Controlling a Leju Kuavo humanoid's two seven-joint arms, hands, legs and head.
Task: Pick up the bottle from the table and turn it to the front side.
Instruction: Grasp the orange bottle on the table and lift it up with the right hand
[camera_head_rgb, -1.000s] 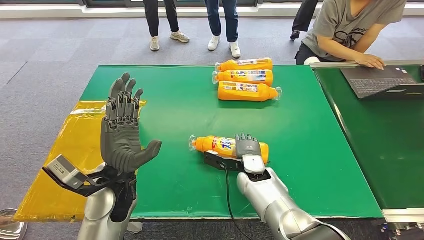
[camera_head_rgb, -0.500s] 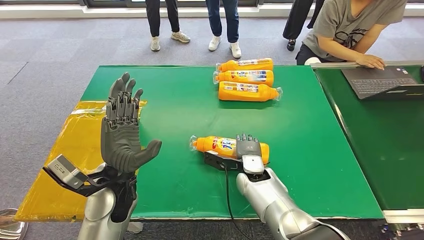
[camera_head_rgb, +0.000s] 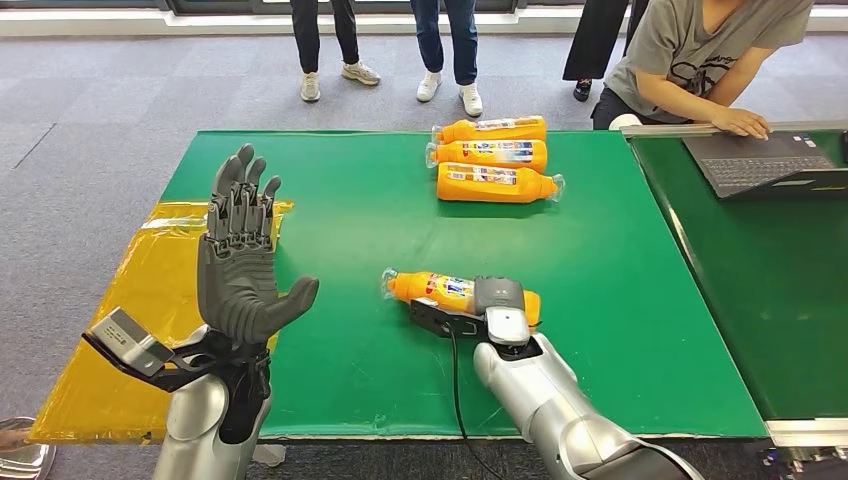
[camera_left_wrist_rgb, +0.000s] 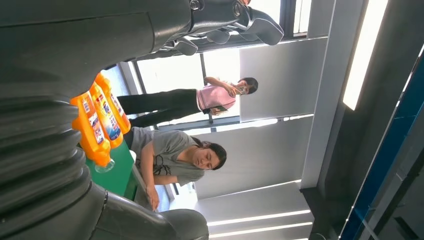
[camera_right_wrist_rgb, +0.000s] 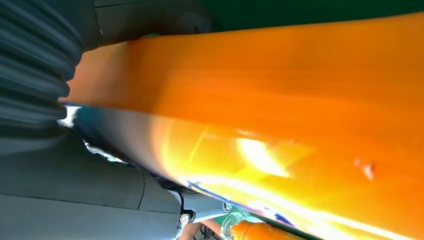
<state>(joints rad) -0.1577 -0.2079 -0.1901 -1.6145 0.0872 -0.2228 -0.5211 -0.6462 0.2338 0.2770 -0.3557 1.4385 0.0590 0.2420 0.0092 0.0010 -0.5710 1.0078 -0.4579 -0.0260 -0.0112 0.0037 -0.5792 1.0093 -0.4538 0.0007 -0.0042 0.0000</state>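
Note:
An orange bottle (camera_head_rgb: 435, 288) with a blue and white label lies on its side near the front of the green table (camera_head_rgb: 620, 260), its cap end to the left. My right hand (camera_head_rgb: 497, 298) grips the bottle's right half, fingers curled over its far side. In the right wrist view the orange bottle (camera_right_wrist_rgb: 280, 90) lies tight against the palm, with the grey thumb (camera_right_wrist_rgb: 100, 185) above it. My left hand (camera_head_rgb: 240, 270) is raised upright over the table's left side, open and holding nothing.
Three more orange bottles (camera_head_rgb: 490, 155) lie side by side at the back of the table, also seen as bottles (camera_left_wrist_rgb: 97, 120) past my left hand. A yellow sheet (camera_head_rgb: 130, 300) covers the left edge. A seated person (camera_head_rgb: 700, 50) works at a laptop (camera_head_rgb: 760, 165) on the right; others stand behind.
My right hand's fingers, stretched over the bottle before, have curled down around it. The bottle has barely moved. My left hand has barely moved.

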